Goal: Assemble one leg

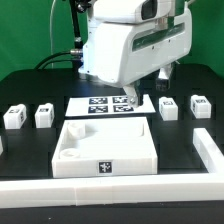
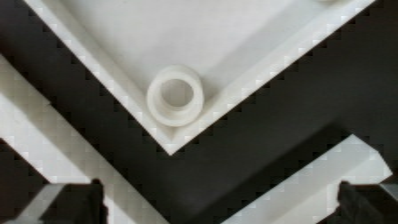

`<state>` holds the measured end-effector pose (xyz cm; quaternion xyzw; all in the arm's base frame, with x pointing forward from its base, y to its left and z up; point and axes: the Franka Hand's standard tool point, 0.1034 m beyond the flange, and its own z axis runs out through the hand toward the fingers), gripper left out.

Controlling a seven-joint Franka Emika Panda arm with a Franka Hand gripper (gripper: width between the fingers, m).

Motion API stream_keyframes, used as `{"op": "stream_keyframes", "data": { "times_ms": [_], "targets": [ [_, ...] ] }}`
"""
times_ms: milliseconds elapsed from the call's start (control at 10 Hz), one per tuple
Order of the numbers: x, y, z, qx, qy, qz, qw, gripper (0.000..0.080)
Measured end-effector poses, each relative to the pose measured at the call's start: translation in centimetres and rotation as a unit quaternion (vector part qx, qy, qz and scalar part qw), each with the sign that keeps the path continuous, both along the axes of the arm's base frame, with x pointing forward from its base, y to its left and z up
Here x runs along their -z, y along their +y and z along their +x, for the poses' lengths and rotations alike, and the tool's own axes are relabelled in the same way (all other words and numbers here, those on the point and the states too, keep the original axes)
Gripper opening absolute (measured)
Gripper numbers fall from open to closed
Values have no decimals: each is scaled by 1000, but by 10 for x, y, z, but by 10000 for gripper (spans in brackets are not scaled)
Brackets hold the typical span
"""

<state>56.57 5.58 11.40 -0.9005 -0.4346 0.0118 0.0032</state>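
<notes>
Broadly, the black tabletop [image 1: 25, 150] has open room at both sides; a white rail [image 1: 110, 196] hems its near edge and the exterior view's right. The square panel [image 1: 105, 150] sits mid-table, and the wrist view looks down on its corner socket [image 2: 176, 95]. Behind lies the marker board [image 1: 100, 104]; the jaws hang spread wide over the rail corner, holding nothing. The nearest leg [image 1: 168, 107] stands apart, toward the exterior view's right.

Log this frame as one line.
gripper: open, empty, above rail corner | legs: four loose, none grasped | panel: flat on table | corner socket: empty, in wrist view
</notes>
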Motion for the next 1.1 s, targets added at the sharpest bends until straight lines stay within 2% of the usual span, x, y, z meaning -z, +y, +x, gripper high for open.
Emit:
{"op": "stream_keyframes", "data": {
  "times_ms": [200,300,500,700,800,1100],
  "targets": [
    [0,-1,0,1,0,0,1000,650],
    [1,-9,-6,-36,-1,0,999,650],
    [2,-31,-32,-103,-4,-1,995,650],
    [11,-48,-51,-152,4,2,988,650],
    [15,-53,-56,-155,4,2,988,650],
    [15,-52,-56,-152,4,3,988,650]
  ]
}}
